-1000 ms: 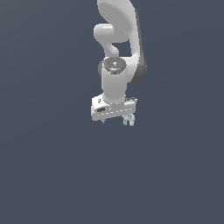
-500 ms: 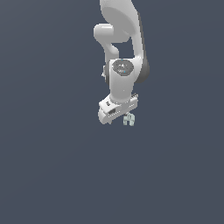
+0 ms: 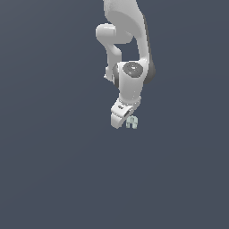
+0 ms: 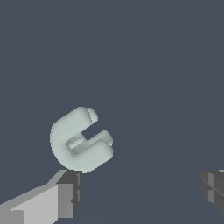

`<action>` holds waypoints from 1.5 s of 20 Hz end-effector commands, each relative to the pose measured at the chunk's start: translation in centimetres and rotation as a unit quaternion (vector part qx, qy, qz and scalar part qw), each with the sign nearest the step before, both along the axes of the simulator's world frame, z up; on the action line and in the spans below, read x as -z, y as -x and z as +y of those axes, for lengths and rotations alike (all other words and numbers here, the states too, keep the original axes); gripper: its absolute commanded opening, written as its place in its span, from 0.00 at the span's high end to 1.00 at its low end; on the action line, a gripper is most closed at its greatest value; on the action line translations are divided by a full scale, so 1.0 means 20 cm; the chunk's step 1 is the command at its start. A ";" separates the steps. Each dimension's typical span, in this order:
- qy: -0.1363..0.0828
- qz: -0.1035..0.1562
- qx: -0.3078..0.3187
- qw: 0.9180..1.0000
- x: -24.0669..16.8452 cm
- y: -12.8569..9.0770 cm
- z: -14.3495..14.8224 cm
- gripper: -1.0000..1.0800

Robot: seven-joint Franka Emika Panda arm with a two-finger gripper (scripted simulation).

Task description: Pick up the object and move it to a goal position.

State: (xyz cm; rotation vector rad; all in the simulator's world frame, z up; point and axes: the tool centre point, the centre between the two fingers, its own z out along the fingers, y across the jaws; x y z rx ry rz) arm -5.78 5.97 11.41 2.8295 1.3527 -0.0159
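The object [image 3: 132, 121] is a tiny pale mint-green arch with two short prongs. In the exterior view it sits just below the white-grey hand, toward that view's right. My gripper [image 3: 125, 121] hangs over it, pointing down. In the wrist view the object [image 4: 80, 140] shows large, right by one grey fingertip [image 4: 66, 194]; I cannot tell whether they touch. The other fingertip [image 4: 213, 186] is far off across the gap. My gripper [image 4: 141, 189] is open and holds nothing; the object lies off to one side of the gap, not between the fingers.
A plain dark grey-blue surface [image 3: 53, 170] fills both views. The white arm [image 3: 127, 40] rises above the hand. Nothing else shows.
The wrist has turned about its axis, so the hand now shows narrower, edge-on. The object has stayed in place.
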 end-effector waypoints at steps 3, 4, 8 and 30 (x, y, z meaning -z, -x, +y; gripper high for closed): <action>-0.001 0.000 -0.078 0.997 0.03 0.05 0.06 0.04; -0.001 0.000 -0.095 0.995 0.04 0.06 0.08 0.04; -0.003 -0.001 -0.160 0.987 0.06 0.11 0.13 0.04; -0.005 -0.002 -0.282 0.960 0.14 0.20 0.23 0.04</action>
